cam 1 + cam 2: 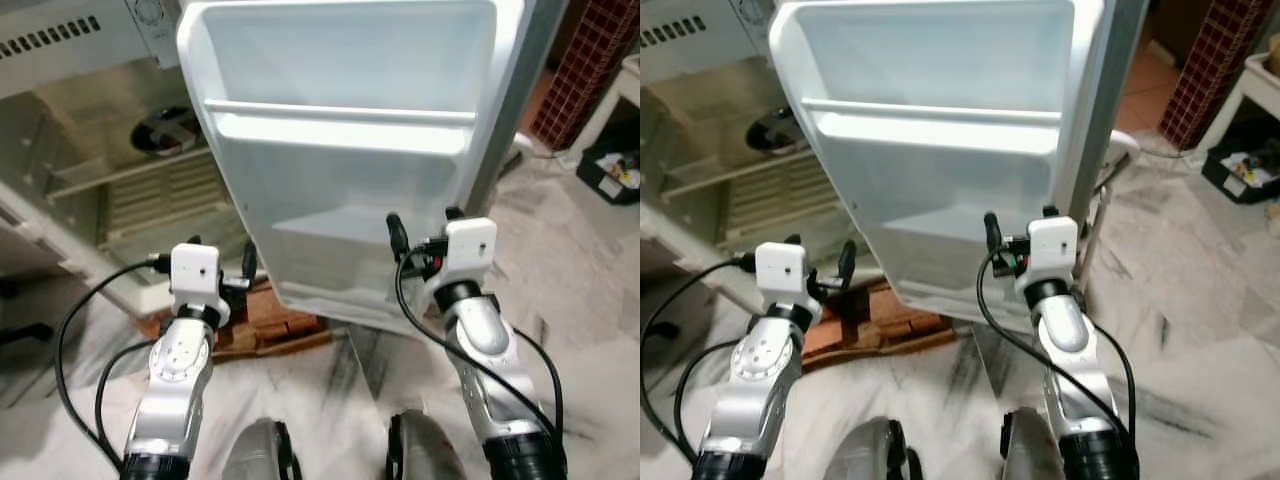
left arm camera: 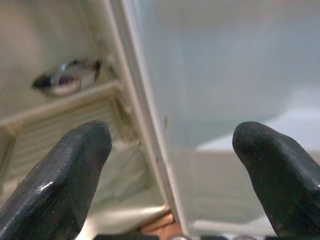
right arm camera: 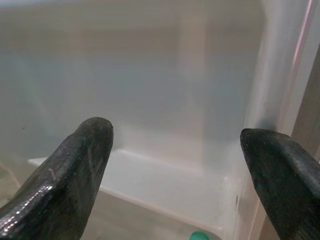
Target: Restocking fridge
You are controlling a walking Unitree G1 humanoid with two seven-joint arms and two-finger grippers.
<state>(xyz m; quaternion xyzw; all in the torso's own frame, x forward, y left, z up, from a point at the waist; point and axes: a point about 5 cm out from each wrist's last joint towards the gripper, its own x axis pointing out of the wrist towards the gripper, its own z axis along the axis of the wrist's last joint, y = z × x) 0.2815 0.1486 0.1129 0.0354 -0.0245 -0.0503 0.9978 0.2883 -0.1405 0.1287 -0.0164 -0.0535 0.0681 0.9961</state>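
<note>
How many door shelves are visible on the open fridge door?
2. The upper door shelf, with a rail across it, sits near the door's top; the lower door shelf sits just beyond the right claw. Others may lie out of frame.

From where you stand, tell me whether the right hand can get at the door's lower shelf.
Probably yes. The right hand is open, empty and faces the door, with the lower shelf straight ahead and nothing between them.

My right gripper [image 3: 175, 150] was spread wide, facing the white fridge door's [image 3: 165, 75] lower shelf [image 3: 165, 182].
</note>
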